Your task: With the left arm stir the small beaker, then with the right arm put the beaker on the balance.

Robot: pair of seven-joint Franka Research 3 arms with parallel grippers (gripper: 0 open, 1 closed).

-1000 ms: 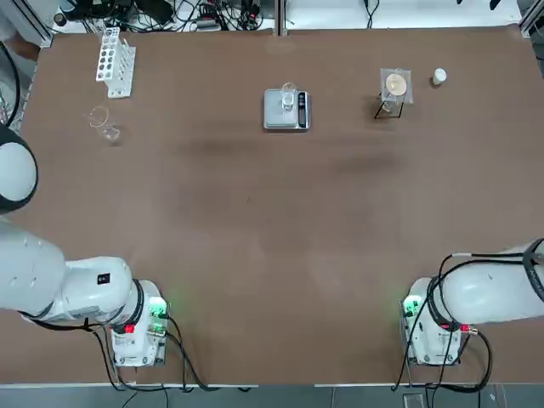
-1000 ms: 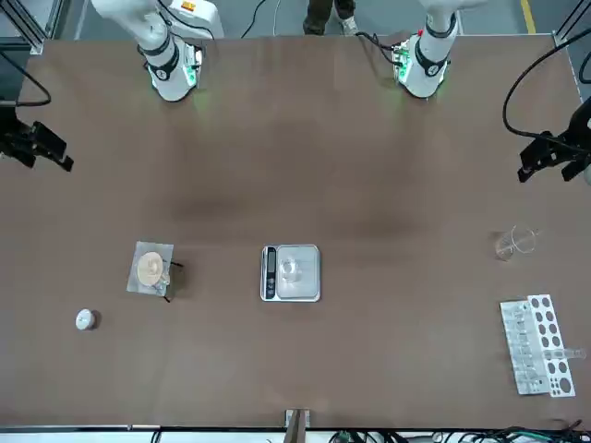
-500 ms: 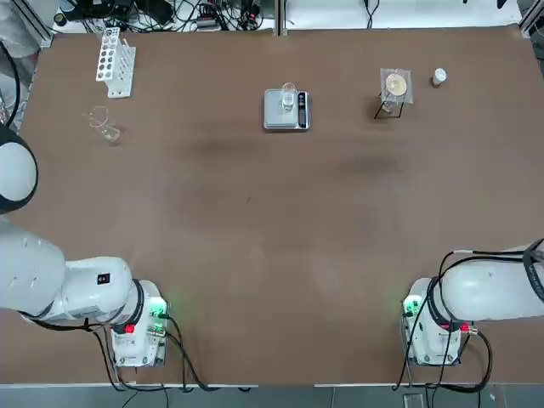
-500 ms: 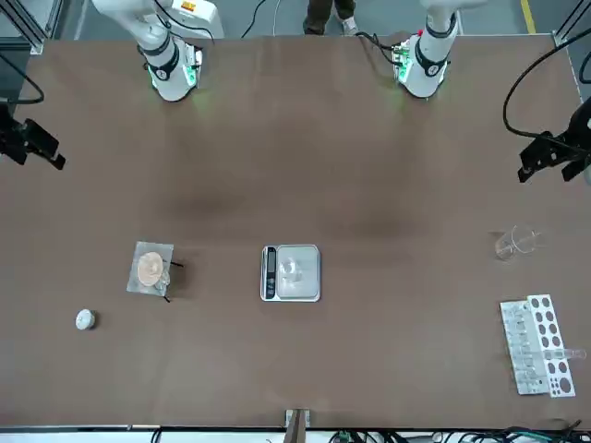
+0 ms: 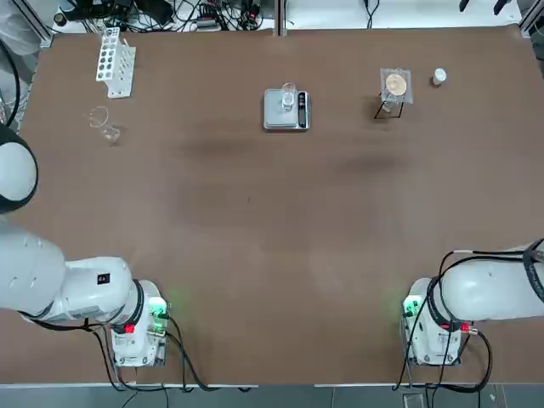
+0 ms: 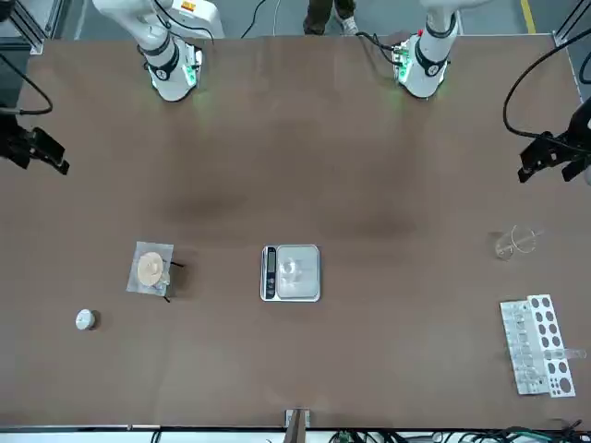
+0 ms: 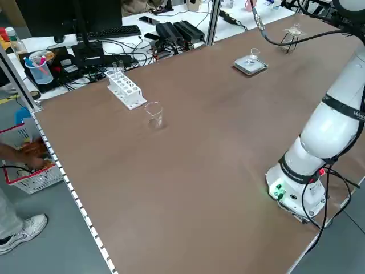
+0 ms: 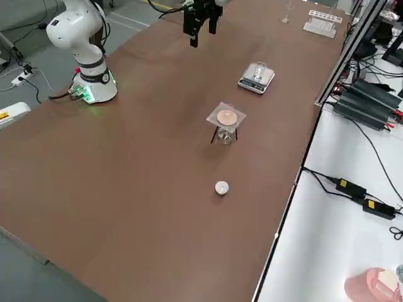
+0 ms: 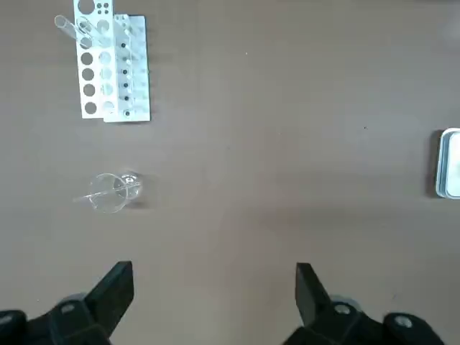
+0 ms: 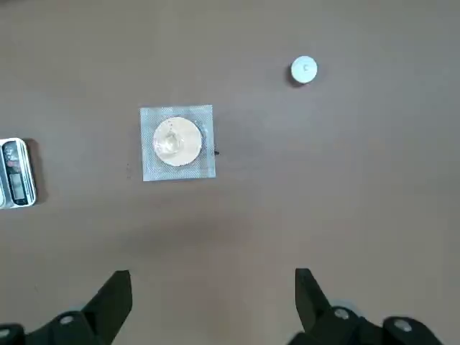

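The small beaker (image 5: pixel 288 99) is a tiny clear glass that stands on the silvery plate of the balance (image 5: pixel 276 118) at the far middle of the table. The front view shows the small beaker (image 6: pixel 290 269) on the balance (image 6: pixel 270 274) too. My left gripper (image 6: pixel 554 158) hangs open, high over the table's left side, far from the balance. Its wrist view shows the left gripper (image 9: pixel 212 287) with nothing between its fingers. My right gripper (image 6: pixel 35 149) is raised over the right side, and its wrist view shows the right gripper (image 10: pixel 212 295) open and holding nothing.
A larger clear glass (image 5: pixel 104 124) with a rod in it stands at the far left, near a white test tube rack (image 5: pixel 115 61). A mesh stand with a tan disc (image 5: pixel 394 85) and a small white cap (image 5: pixel 439 76) sit at the far right.
The right gripper has shifted slightly in the front view. The beaker, the balance and the left gripper have not moved.
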